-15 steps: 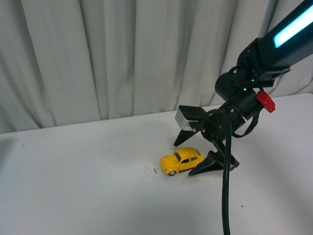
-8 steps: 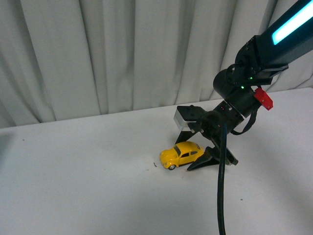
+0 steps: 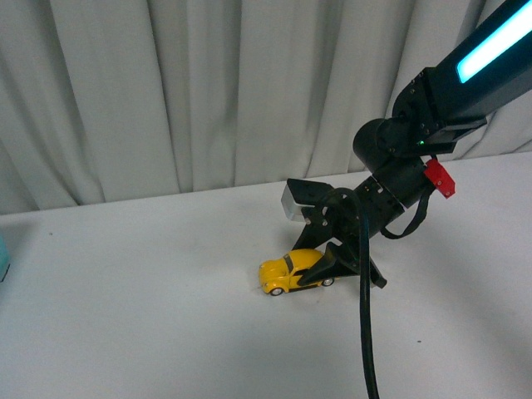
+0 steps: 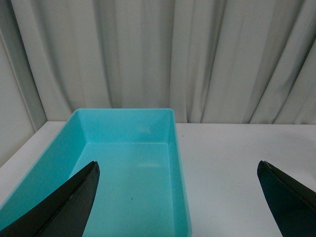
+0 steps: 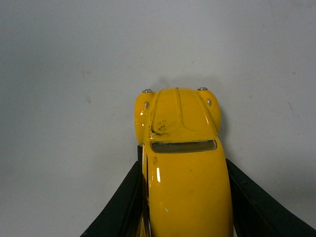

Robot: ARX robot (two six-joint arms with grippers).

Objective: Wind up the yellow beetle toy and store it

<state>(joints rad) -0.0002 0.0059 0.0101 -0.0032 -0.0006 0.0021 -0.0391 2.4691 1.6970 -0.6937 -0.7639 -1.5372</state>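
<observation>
Our right claw (image 3: 322, 268) is closed down to the width of the yellow beetle toy (image 3: 283, 273). In the right wrist view its two dark fingers lie against the car's flanks, so we judge the right claw (image 5: 182, 165) has the toy pinched by its rear half. All the wheels we can see rest on the white tabletop (image 3: 150, 324), near the middle of it and in front of the curtain.

The yellow beetle toy (image 5: 180, 128) runs lengthwise out of the claw. Its long axis lies roughly across our front, and the free end, which we take for the nose, points to our left.

We read this as the winding step. The next move calls for keeping the wheels pressed down and dragging the car straight back along that axis, without twisting.

Our left claw (image 4: 177, 197) hangs wide open and holds nothing, above the teal bin (image 4: 174, 148) where the toy should go afterwards.
</observation>
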